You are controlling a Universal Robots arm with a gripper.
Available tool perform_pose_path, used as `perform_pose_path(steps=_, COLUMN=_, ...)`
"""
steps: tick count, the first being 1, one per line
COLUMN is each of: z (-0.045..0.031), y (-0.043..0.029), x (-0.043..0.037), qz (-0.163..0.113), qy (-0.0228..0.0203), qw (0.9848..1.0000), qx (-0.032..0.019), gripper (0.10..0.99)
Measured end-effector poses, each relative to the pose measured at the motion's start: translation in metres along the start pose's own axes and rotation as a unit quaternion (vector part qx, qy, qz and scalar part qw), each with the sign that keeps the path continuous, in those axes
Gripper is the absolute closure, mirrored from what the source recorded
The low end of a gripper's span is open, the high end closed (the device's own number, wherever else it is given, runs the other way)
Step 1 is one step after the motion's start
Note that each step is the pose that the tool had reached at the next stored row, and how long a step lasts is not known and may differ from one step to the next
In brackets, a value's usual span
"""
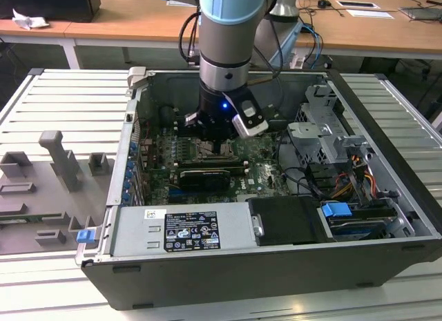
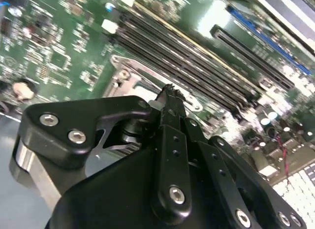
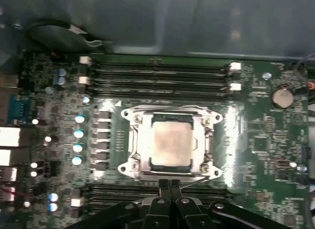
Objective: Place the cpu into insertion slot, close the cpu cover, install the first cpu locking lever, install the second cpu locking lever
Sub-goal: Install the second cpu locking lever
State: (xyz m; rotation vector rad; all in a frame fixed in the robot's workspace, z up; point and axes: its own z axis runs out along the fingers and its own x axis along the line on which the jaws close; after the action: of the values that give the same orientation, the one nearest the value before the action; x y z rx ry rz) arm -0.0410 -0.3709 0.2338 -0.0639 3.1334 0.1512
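Jaws first: your gripper point(image 3: 170, 182) has its two black fingers pressed together with no gap between them and nothing held, as you can see in both wrist views, where the paired tips point(image 2: 171, 92) come to a single narrow point. In the first wrist view those tips sit at the edge of the insertion slot point(image 3: 170, 143), right by a thin wire lever point(image 3: 197, 181) that runs along that side of the frame.

Look at the cpu point(image 3: 170, 145): it lies flat in the slot, its pale face showing through the window of the cpu cover point(image 3: 139, 146). That cover lies down over the chip, its silver frame ringing it on all sides.

Around the socket you have long black memory slots point(image 3: 160, 76) on two opposite sides, a row of small round capacitors point(image 3: 78, 140) and a coin battery point(image 3: 282, 96) farther off on the green board.

From the exterior view, your arm point(image 1: 228, 38) reaches straight down into the open computer case point(image 1: 276, 259), which rests on the ribbed grey surface point(image 1: 62, 107), with grey fixtures point(image 1: 62, 159) toward the exterior view's left.
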Motion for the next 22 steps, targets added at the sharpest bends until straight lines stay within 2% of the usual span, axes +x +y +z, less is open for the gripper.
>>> perform_pose_path(steps=2, z=0.0008, y=-0.0001, x=0.0037, qz=0.0, qy=0.0, qw=1.0, qx=0.0, gripper=0.98)
perform_pose_path(steps=4, z=0.0009, y=-0.0048, x=0.0057, qz=0.0, qy=0.0, qw=1.0, qx=-0.0008, gripper=0.98)
perform_pose_path(steps=22, z=0.0022, y=-0.0055, x=0.0057, qz=0.0, qy=0.0, qw=1.0, qx=-0.0008, gripper=0.98)
